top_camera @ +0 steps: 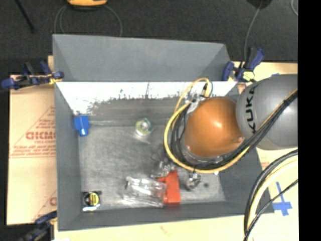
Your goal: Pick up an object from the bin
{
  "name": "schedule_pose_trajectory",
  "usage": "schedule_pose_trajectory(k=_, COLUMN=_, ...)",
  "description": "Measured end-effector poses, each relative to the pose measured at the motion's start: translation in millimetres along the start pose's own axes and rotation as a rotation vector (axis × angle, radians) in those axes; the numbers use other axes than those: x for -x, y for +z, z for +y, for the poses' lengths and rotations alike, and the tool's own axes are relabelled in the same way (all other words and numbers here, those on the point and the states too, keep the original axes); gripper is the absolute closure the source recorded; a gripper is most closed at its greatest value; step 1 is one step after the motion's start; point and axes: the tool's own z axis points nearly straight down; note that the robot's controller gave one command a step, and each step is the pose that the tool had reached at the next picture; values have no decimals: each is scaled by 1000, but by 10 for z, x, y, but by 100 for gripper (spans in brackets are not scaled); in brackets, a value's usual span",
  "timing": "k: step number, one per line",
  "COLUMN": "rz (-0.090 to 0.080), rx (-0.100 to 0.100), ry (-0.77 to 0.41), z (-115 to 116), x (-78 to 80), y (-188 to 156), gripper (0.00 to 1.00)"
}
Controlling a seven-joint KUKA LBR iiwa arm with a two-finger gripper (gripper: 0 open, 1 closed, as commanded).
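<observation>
Hovering tool (192, 179) | red block (172, 191) beside | long axis front-to-back

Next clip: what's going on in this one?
The arm reaches into the grey bin from the right, with its gripper low over the floor's lower middle. It is right by a red-orange block and a crumpled clear plastic pack. Whether anything is gripped cannot be told. A blue piece, a small clear round thing and a black-and-yellow thing lie apart.
</observation>
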Motion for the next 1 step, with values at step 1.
schedule_pose_trajectory(k=1, rz=2, rx=3, ry=-473, z=73, x=231, y=5, gripper=0)
